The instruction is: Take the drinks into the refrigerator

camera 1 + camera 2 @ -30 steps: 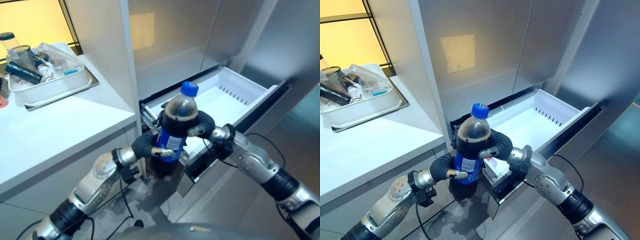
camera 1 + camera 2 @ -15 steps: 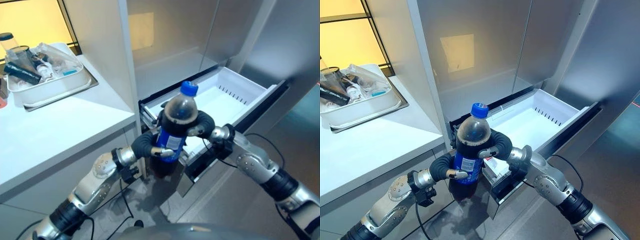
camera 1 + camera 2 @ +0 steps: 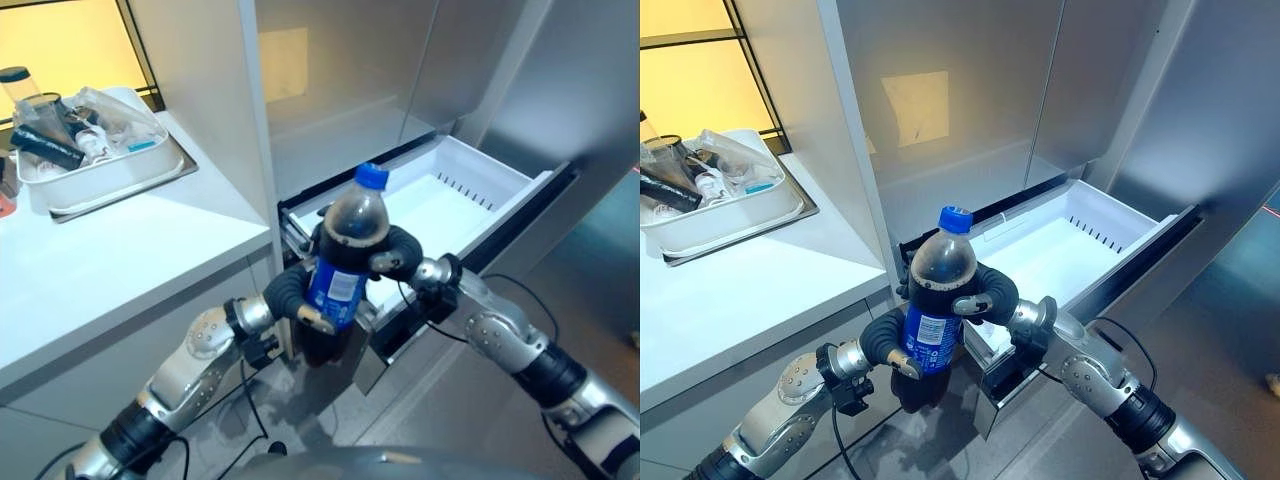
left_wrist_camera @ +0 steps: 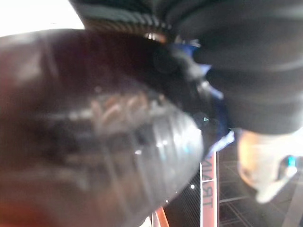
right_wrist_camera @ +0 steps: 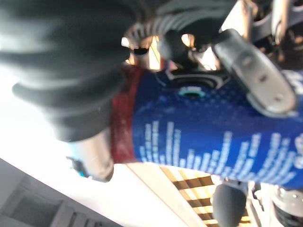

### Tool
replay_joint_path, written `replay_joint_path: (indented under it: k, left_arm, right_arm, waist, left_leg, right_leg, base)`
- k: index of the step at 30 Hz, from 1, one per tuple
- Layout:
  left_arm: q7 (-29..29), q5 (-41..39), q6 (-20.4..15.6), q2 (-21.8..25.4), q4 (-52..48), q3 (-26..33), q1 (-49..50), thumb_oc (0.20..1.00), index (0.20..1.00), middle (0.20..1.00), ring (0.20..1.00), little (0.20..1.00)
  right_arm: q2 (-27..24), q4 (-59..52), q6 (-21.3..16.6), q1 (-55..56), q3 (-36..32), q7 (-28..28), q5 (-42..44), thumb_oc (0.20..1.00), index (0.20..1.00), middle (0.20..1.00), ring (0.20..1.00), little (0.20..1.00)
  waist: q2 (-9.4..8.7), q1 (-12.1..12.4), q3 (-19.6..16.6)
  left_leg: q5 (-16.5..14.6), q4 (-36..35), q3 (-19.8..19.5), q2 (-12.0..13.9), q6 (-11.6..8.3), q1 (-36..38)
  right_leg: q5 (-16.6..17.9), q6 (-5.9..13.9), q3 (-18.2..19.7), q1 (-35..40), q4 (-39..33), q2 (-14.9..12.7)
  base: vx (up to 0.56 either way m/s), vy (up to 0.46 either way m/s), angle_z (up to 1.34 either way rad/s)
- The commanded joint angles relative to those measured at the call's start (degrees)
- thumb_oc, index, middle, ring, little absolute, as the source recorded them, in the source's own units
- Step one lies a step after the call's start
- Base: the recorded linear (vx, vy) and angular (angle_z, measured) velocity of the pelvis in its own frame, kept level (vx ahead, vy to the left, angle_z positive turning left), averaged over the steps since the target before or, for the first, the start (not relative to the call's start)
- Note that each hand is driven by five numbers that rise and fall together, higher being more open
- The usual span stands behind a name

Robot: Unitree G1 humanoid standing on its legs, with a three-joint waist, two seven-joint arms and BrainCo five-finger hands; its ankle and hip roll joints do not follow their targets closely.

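A dark cola bottle [image 3: 343,265] with a blue cap and blue label stands upright in the air in front of the open white refrigerator drawer [image 3: 455,195]. My left hand [image 3: 290,290] grips its lower left side, fingers curled round the label. My right hand [image 3: 395,252] clasps it from the right at label height. The bottle's label [image 5: 213,142] shows close up in the right wrist view, with my fingers [image 5: 251,78] wrapped over it. Its dark ribbed body [image 4: 109,132] shows against the left hand in the left wrist view. The bottle leans slightly right.
A white counter [image 3: 110,250] lies to the left, carrying a metal tray [image 3: 95,170] with a white tub of bottles and clutter. Grey refrigerator walls [image 3: 970,100] rise behind the drawer. Dark floor [image 3: 1230,330] lies at the right.
Both hands have barely moved the bottle. The right hand's grip is about the same, but the left hand's fingers have opened wider.
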Motion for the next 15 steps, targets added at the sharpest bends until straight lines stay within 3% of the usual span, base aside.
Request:
replay_joint_path:
  k: [1, 15]
  left_arm:
    - [1.07, -1.00, -2.11, -3.58, 1.67, 2.22, -5.00, 1.000, 1.000, 1.000, 1.000, 1.000]
    - [0.81, -2.55, -1.26, -3.25, 3.01, 2.02, -3.30, 1.000, 1.000, 1.000, 1.000, 1.000]
  right_arm:
    - [7.40, -4.39, -4.53, -1.39, -2.28, -0.15, 6.00, 0.200, 0.200, 0.200, 0.200, 0.200]
    - [11.07, 4.18, -9.69, -2.62, -9.98, -4.09, 5.65, 0.200, 0.200, 0.200, 0.200, 0.200]
  waist:
    - [-1.22, 0.33, -1.10]
    - [-1.29, 0.55, -1.36]
  left_leg:
    - [-5.66, 0.51, -3.04, -1.33, 3.79, 1.11]
    - [-5.95, 0.47, -3.14, -1.29, 3.89, 1.52]
  right_leg:
    - [-4.17, 1.14, -3.59, -0.68, 5.17, -0.83]
    - [-4.56, 1.18, -3.66, -0.37, 5.52, -0.70]
  base:
    - [0.00, 0.000, 0.00]
    - [0.00, 0.000, 0.00]
